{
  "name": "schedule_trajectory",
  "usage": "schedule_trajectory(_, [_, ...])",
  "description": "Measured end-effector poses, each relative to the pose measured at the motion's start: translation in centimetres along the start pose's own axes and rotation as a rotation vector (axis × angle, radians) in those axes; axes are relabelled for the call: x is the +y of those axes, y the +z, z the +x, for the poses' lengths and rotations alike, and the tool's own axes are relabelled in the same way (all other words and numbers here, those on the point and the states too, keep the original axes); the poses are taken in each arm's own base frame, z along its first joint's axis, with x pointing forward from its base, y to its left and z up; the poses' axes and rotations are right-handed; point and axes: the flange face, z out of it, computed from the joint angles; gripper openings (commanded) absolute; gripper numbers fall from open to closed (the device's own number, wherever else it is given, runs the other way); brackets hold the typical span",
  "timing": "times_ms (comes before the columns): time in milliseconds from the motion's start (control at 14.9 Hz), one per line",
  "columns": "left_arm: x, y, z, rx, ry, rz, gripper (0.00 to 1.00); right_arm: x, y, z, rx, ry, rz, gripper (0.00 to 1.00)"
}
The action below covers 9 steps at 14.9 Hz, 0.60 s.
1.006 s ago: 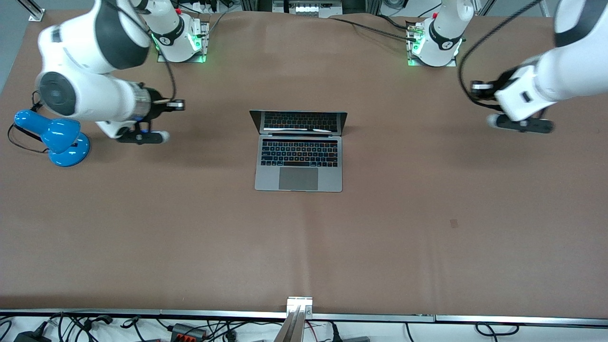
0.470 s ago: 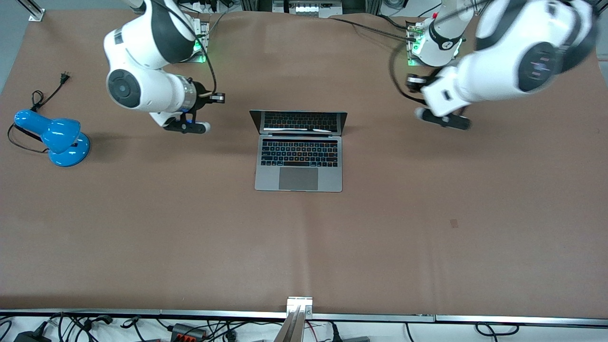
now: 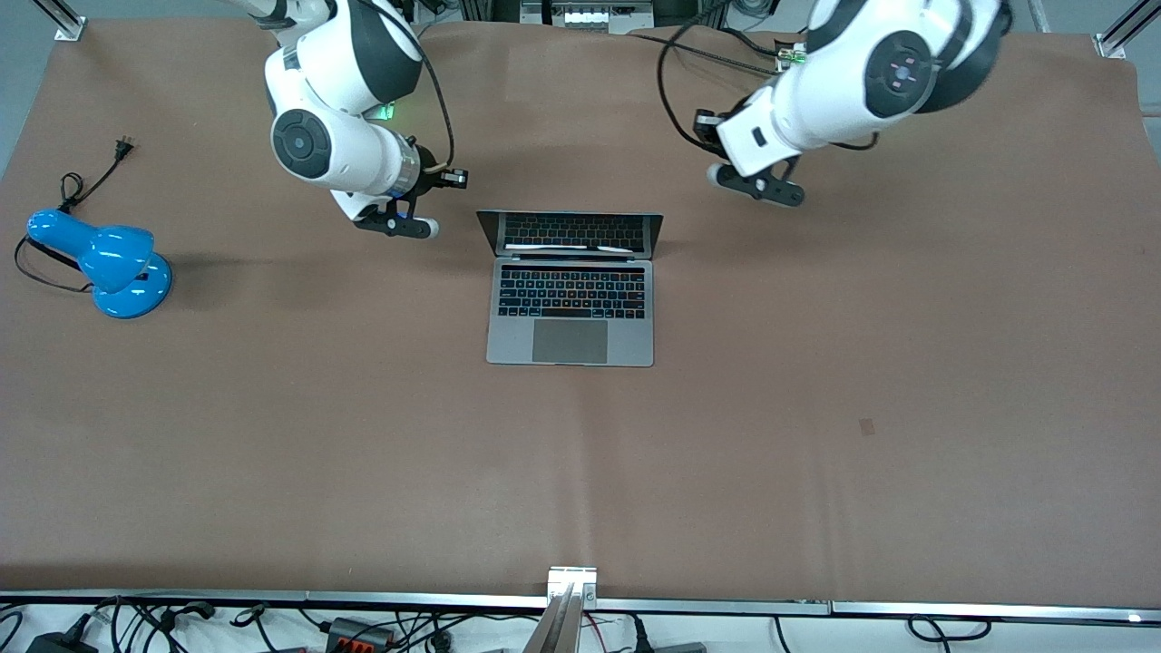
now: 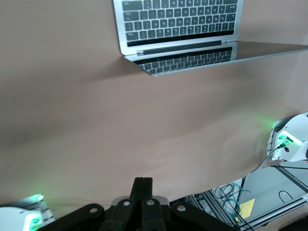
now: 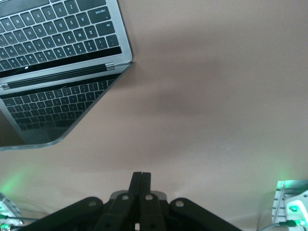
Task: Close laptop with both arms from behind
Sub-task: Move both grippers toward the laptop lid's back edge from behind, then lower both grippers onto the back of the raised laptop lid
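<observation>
Both claws are pressed together, holding nothing. The left claw [image 3: 756, 186] and right claw [image 3: 396, 224] hang over the worktop [image 3: 816, 381], flanking the open laptop's [image 3: 571, 290] raised screen; its key lettering is readable.

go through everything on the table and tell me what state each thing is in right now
laptop: open, screen dark, untouched.
left gripper: shut, over bare table beside the laptop's lid.
right gripper: shut, over bare table beside the laptop's lid.
blue desk lamp: standing, unplugged, at the right arm's end.
</observation>
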Motion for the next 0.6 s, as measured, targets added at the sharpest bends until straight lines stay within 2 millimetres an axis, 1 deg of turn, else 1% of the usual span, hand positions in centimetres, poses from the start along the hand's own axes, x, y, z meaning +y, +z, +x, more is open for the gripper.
schedule_trajectory(134, [0.4, 2.2, -0.7, 0.016, -0.011, -0.028, 0.01, -0.7, 1.0, -0.4, 0.006, 0.014, 0.014, 0.0])
schedule_trajectory(335, [1.2, 5.0, -1.6, 0.061, -0.009, -0.028, 0.01, -2.1, 2.2, -0.6, 0.026, 0.038, 0.03, 0.0])
schedule_trajectory(470, [1.6, 6.8, -1.6, 0.114, 0.0, -0.02, 0.01, -3.2, 3.3, -1.1, 0.039, 0.043, 0.027, 0.0])
schedule_trajectory(604, [2.0, 8.2, -1.3, 0.175, 0.009, -0.018, 0.01, -3.8, 3.8, -1.3, 0.049, 0.041, 0.028, 0.0])
